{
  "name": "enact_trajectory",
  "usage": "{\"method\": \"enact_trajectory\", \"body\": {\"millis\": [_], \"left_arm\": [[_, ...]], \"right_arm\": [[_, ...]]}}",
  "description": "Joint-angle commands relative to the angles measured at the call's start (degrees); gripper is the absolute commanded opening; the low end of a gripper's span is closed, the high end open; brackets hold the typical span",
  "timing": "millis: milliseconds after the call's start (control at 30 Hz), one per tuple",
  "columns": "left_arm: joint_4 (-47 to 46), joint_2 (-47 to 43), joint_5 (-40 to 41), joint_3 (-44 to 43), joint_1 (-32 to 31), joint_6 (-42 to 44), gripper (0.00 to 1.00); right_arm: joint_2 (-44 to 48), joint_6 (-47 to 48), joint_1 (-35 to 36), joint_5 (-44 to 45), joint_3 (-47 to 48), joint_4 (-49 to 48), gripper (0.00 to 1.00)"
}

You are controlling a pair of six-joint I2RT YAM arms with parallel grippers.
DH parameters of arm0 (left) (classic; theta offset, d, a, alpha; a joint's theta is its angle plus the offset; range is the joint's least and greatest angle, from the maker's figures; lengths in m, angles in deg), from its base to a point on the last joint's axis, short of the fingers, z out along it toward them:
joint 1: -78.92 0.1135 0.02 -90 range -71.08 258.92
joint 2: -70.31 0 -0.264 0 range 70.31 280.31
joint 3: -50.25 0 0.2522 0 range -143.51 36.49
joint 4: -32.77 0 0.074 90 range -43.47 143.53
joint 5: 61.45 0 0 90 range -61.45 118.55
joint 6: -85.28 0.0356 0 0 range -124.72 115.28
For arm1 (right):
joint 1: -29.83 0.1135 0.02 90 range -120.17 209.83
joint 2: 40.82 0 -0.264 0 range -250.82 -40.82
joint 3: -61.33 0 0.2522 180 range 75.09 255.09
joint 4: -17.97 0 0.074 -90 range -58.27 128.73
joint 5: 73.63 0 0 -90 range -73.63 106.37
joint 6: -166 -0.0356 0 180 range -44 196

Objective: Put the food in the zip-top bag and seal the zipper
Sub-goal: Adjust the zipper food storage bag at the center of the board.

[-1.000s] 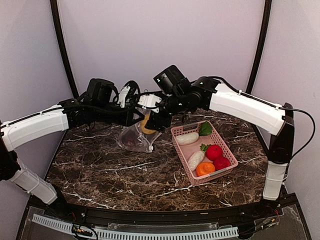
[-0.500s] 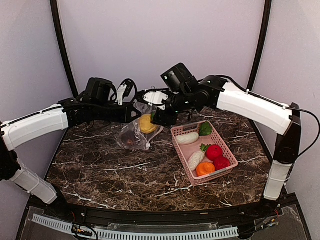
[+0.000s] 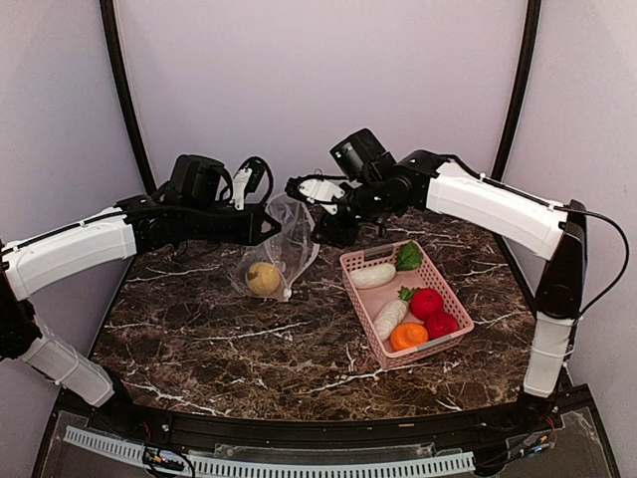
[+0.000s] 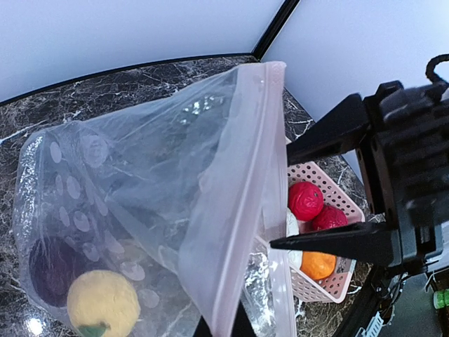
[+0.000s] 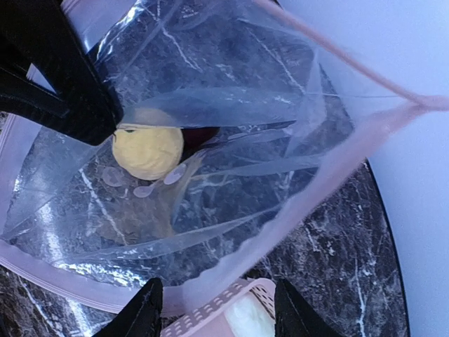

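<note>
Top external view: loading is midway. The left gripper point(image 3: 267, 227) pinches the zip-top bag point(image 3: 287, 242) by its mouth (yellow-peach ball point(image 3: 263, 278) and dark purple piece point(image 4: 49, 270) already inside). The right gripper point(image 4: 282, 198) hangs beside it, jaws parted and empty. The likely next move is to fetch food from the pink basket point(image 3: 450, 292).

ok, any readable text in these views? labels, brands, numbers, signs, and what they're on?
None: no view shows a readable word, number, brand or sign.
The zip-top bag carries only faint round dots, no print.
The pink basket is plain mesh with no label in view.
</note>
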Motion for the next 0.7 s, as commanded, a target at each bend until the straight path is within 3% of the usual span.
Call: {"method": "enact_trajectory", "body": {"millis": [0,167,267,333,533,667], "left_arm": [[-0.58,-0.38,-0.28,0.9,0.41,-0.19,0.01],[-0.79,-0.25,-0.53,0.96,0.46,-0.1,0.01],[-1.18,-0.25,-0.86,1.14,0.49,-0.1,0.01],[-1.07,-0.18,-0.4,1.16,0.5,-0.03,0.01],[-0.32,-0.36,2.16,1.04,0.69,0.44,0.01],[0.08,-1.33,3.93,0.85,1.72,1.0,0.01]], "right_arm": [[-2.15,-3.25,-0.62,-7.98,2.47,1.98,0.51],[-2.34,-4.4,-1.26,-9.82,2.54,2.3,0.43],[-2.97,-5.27,-1.93,-11.57,2.86,2.85,0.12],[-2.98,-5.34,-2.04,-11.42,4.16,3.42,0.0],[0.56,-5.7,-1.99,-14.56,11.27,5.08,0.0],[0.69,-4.68,-2.11,-11.29,10.14,4.41,0.0]]}}
